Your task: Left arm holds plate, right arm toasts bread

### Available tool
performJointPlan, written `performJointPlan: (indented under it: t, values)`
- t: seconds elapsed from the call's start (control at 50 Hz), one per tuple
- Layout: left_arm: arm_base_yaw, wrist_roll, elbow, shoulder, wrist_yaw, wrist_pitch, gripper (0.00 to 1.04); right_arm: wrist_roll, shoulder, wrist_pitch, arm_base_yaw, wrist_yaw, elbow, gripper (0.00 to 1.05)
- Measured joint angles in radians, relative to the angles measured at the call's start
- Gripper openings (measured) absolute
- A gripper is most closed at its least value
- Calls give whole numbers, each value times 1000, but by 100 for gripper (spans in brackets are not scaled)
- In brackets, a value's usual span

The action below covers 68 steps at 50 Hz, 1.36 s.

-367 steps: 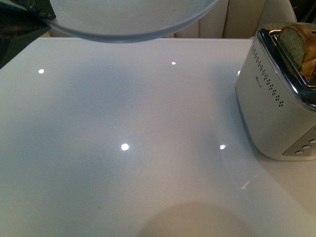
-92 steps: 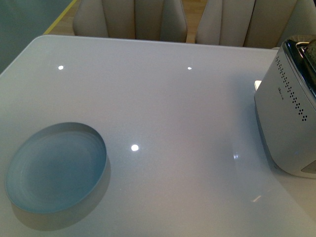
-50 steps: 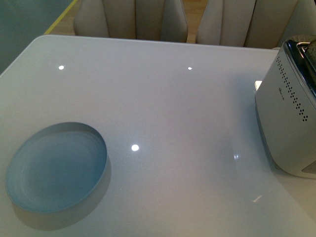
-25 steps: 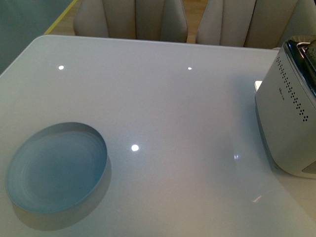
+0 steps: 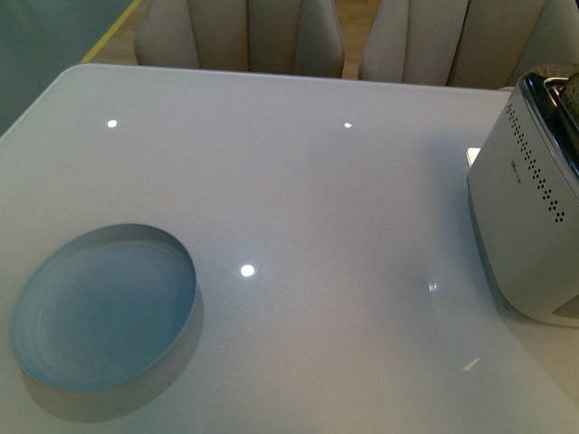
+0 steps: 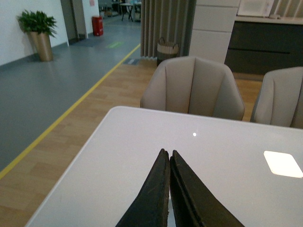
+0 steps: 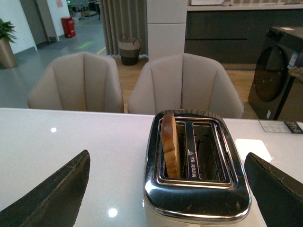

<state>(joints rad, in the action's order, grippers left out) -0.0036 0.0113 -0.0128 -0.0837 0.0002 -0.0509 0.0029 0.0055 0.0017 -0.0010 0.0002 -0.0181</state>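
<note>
Bread (image 7: 169, 144) upright in toaster (image 7: 196, 189) between spread right jaws (image 7: 171, 189); left jaws (image 6: 168, 189) clenched, empty

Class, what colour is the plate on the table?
Pale blue-grey with faint concentric rings; the plate shows best in the front view.

The front camera looks down from above onto the white table (image 5: 344, 208), with the plate (image 5: 101, 307) close on the left and the toaster (image 5: 529, 208) at the right edge. The left wrist camera sits low, looking across the table (image 6: 227, 161) toward the chairs (image 6: 193, 86). The right wrist camera looks down on the toaster (image 7: 195, 170) from close by. All three views share the table (image 7: 71, 142) and chairs.
</note>
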Motion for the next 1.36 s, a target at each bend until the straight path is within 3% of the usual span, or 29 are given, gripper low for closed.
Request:
performJointPlan:
  t: [0.72,0.8,1.14,1.36]
  values:
    - [0,0,0,77,0,50,3,0,0,0,0,0,0,96]
    - [0,0,0,77,0,50,17,0,0,0,0,0,0,96]
    - [0,0,0,77,0,50,99,0,0,0,0,0,0,96]
    - [0,-1,0,77,0,50,97,0,0,0,0,0,0,96]
